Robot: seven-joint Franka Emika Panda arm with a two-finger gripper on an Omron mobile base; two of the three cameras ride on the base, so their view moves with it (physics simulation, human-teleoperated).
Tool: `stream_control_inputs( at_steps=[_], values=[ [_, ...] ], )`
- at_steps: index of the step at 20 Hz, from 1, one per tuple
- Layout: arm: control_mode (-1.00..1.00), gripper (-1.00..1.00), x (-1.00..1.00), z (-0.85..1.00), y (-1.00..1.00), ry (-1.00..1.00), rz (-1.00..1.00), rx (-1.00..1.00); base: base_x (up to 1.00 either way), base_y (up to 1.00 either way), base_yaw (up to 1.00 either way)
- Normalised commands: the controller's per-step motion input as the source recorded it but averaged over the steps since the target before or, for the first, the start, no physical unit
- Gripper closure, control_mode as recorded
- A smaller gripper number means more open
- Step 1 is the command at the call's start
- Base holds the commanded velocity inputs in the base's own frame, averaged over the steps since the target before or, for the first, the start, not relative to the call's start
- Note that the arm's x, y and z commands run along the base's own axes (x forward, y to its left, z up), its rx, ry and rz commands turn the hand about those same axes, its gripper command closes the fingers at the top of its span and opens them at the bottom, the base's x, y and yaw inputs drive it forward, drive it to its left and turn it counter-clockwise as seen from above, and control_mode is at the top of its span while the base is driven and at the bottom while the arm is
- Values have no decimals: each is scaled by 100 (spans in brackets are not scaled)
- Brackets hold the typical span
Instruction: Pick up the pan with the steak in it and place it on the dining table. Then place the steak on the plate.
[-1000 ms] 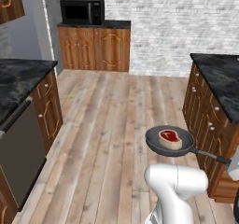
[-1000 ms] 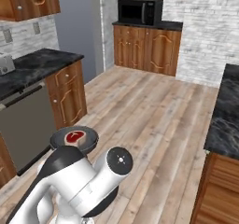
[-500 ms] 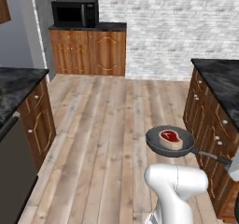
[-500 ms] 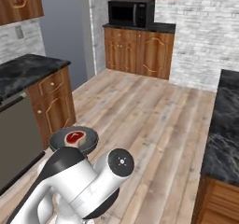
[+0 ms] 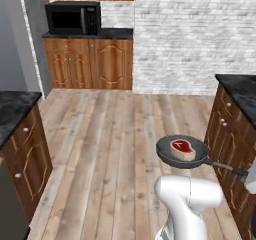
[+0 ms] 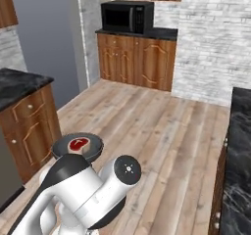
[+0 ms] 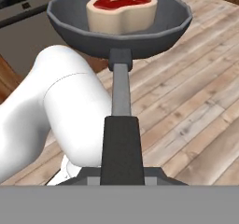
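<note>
The pan (image 5: pixel 182 152) is carried in the air above the wood floor (image 5: pixel 110 149), just over the arm's white body, with the steak (image 5: pixel 183 149) lying flat near its middle. The hand (image 7: pixel 120 171) is closed tight on the far end of the handle (image 7: pixel 121 125) (fingertips hidden under it in the hand view, so the contact itself is not visible). Holding the handle end keeps the bowl level and out in front, so the steak likely stays put during transit. A dark marble kitchen counter lies at the right edge; not the destination. Transport step, judged roughly mid-task.
</note>
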Motion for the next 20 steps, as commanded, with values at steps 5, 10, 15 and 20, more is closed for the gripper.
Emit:
stream_control_inputs(
  at_steps=[5,10,15,20],
  values=[
    [100,100,0,0,0,0,0,0,100,21,-8],
    [100,100,0,0,0,0,0,0,100,19,-10],
    [100,100,0,0,0,0,0,0,100,20,-12],
    [100,100,0,0,0,0,0,0,100,20,-12]
  ],
)
